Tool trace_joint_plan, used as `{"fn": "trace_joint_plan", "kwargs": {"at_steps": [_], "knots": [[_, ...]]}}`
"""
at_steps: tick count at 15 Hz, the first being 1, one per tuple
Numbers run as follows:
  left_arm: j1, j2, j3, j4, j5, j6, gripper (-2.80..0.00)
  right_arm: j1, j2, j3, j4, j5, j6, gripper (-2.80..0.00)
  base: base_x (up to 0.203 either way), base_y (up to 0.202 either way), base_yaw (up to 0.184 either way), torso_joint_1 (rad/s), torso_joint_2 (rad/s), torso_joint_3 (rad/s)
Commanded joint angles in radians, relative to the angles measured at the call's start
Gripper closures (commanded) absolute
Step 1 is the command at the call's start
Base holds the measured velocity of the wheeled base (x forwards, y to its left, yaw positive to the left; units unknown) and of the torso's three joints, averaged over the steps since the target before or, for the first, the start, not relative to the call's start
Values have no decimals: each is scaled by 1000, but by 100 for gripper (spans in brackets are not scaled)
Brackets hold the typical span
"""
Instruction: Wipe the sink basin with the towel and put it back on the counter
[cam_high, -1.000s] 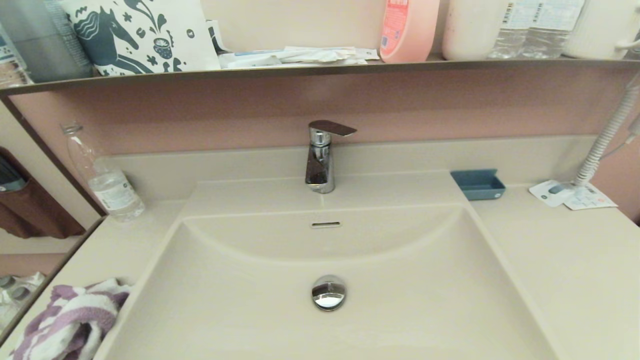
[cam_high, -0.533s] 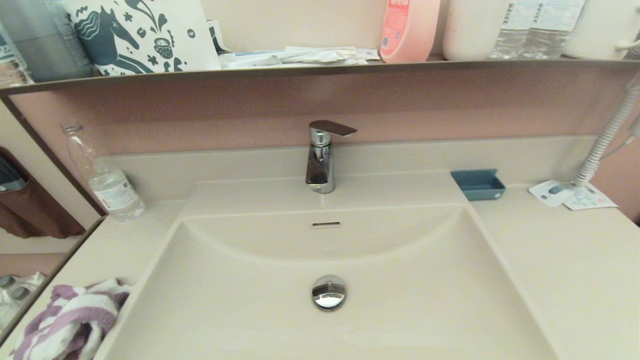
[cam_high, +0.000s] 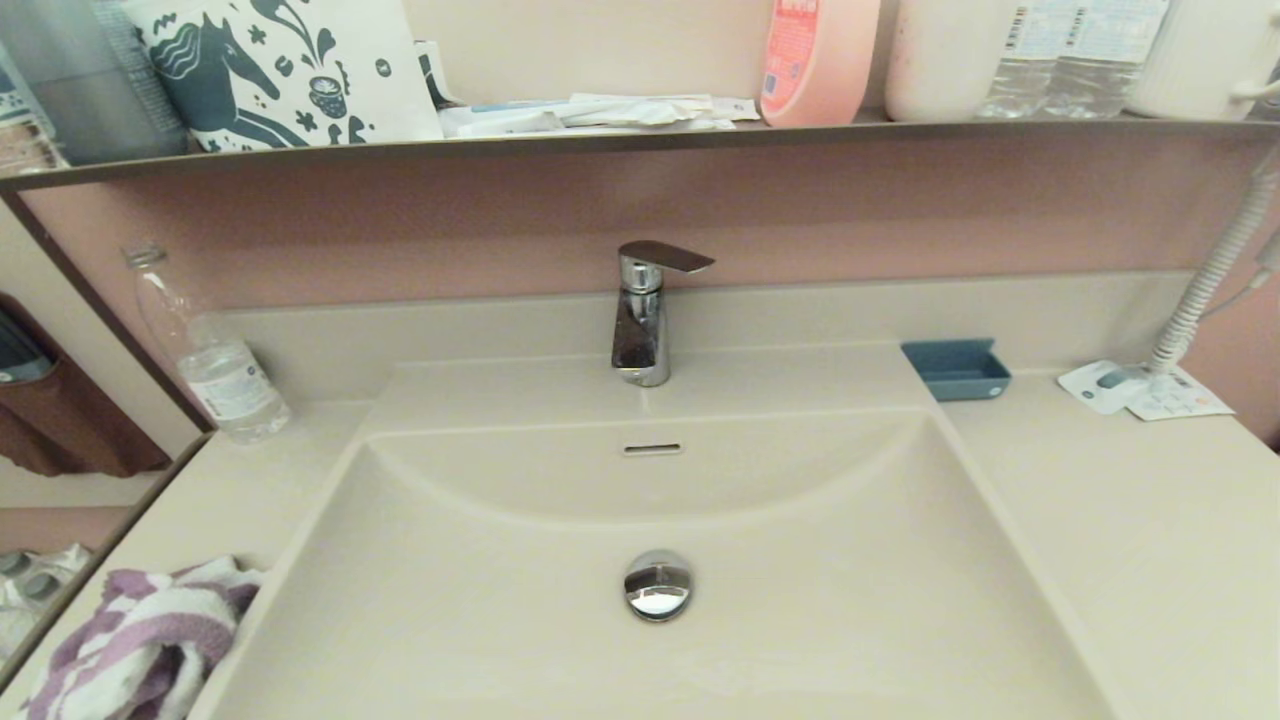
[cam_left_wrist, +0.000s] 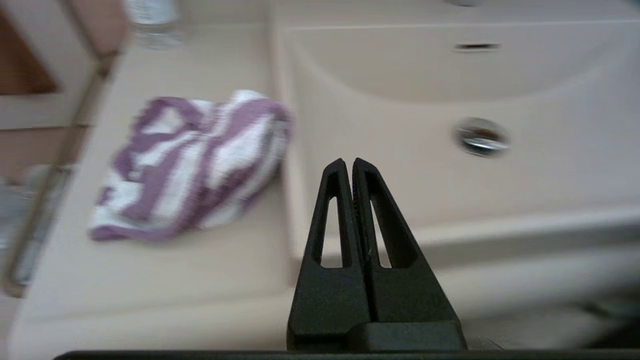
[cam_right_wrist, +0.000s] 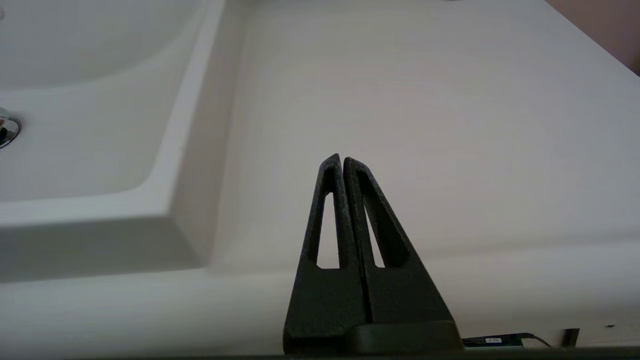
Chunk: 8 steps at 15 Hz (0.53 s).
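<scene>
The cream sink basin (cam_high: 800, 610) fills the middle of the head view, with a chrome drain plug (cam_high: 657, 585), a slot overflow (cam_high: 652, 449) and a chrome tap (cam_high: 640, 315). A crumpled purple-and-white striped towel (cam_high: 140, 640) lies on the counter (cam_high: 200, 500) at the basin's left front corner, also seen as the towel (cam_left_wrist: 195, 162) in the left wrist view. My left gripper (cam_left_wrist: 348, 162) is shut and empty, hanging in front of the vanity's front edge, right of the towel. My right gripper (cam_right_wrist: 339, 159) is shut and empty, low before the right counter (cam_right_wrist: 425, 100). Neither arm shows in the head view.
A clear water bottle (cam_high: 205, 350) stands at the back left of the counter. A blue soap dish (cam_high: 957, 368) and paper cards with a coiled cord (cam_high: 1145, 390) sit at the back right. The upper shelf (cam_high: 640, 135) carries a printed bag, papers and bottles.
Nothing has moved in the head view over the last second.
</scene>
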Motion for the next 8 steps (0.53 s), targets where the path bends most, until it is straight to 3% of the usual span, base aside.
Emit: {"fn": "trace_joint_plan", "kwargs": {"at_steps": [1,3,6,8], "knots": [[3,-44,206,-213,90,20,0,0,1,0,0,0,1,0,0,0,0,0,0,0],[3,-48,379,-386,120,59,0,1,1,0,0,0,0,0,0,0,0,0,0,0],[4,-50,575,-645,93,127,0,0,1,0,0,0,-1,0,0,0,0,0,0,0],[4,-50,599,-660,42,143,0,0,1,0,0,0,1,0,0,0,0,0,0,0]]}}
